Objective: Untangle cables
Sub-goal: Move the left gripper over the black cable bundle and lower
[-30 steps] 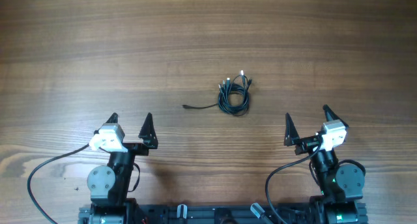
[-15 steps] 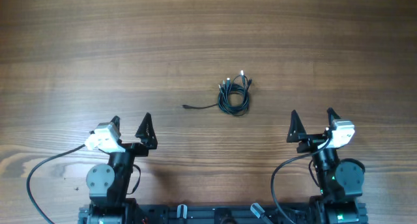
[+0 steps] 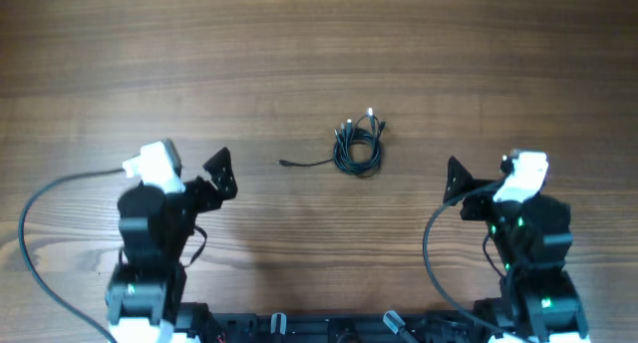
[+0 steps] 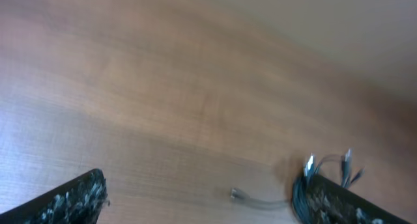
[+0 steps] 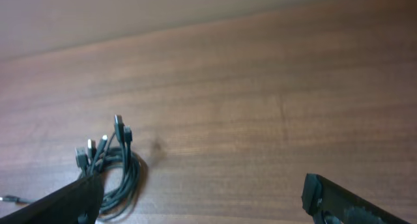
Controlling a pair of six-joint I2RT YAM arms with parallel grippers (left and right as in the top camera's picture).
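Since the earlier frames both arms have swung up over their bases and their grippers have shifted toward 12 o'clock. The bundle has not moved.

Overhead view: the cables (image 3: 357,147) lie as a small tight coil near the middle of the wooden table (image 3: 319,44). Their pale plug ends bunch at the coil's 12 o'clock edge, and one loose cord trails from it toward 9 o'clock. The left gripper (image 3: 194,173) sits at about 8 o'clock from the coil, well apart from it. The right gripper (image 3: 488,178) sits at about 4 o'clock, also well apart. Each shows one dark finger, and the other is covered by its white camera housing.

Left wrist view: the left gripper (image 4: 202,185) stands wide and holds nothing, with bare table between its fingers. The cables (image 4: 300,185) lie at 4 o'clock in the frame, partly behind the right-hand finger. The picture is blurred.

Right wrist view: the right gripper (image 5: 203,185) is likewise spread wide and empty. The cables (image 5: 114,165) lie at 8 o'clock in the frame, just beside the left-hand finger, with their plugs pointing toward 12 o'clock.
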